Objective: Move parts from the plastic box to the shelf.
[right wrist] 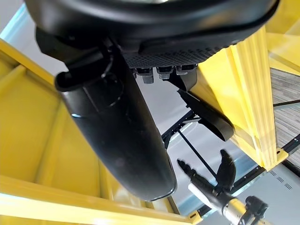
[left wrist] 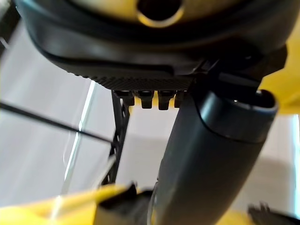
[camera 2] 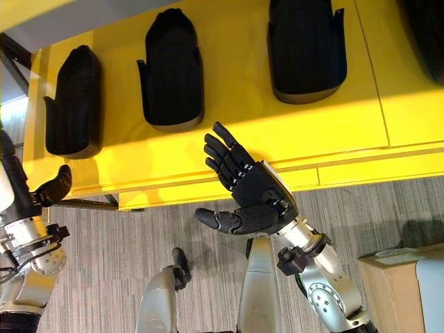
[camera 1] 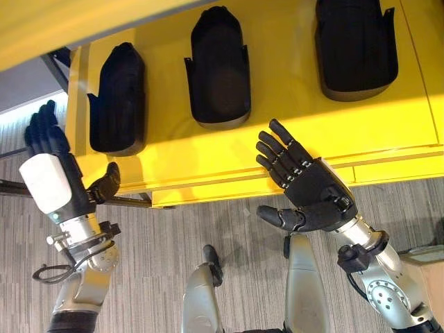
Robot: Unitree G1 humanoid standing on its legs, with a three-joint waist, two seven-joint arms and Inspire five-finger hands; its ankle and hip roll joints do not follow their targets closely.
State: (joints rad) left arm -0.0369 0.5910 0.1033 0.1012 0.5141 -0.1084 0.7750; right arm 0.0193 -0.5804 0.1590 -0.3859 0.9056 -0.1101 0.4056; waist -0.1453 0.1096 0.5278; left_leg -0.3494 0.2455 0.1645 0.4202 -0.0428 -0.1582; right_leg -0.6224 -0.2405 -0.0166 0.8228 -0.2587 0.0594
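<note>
The yellow shelf (camera 1: 277, 146) fills the space ahead, with four black parts (camera 1: 220, 68) lying on it in a row, well apart from each other. The right hand (camera 1: 312, 191) hangs just before the shelf's front edge, fingers spread and straight, holding nothing — the left hand (camera 1: 52, 149) is raised at the shelf's left end, fingers straight too

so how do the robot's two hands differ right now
The left hand is raised at the shelf's left end, back toward the camera, with a white cover on it. The right hand is in front of the shelf's front edge, palm toward the camera, all dark. The left hand's fingers point straight up; the right hand's splay up and to the left. Both are open and hold nothing.
</note>
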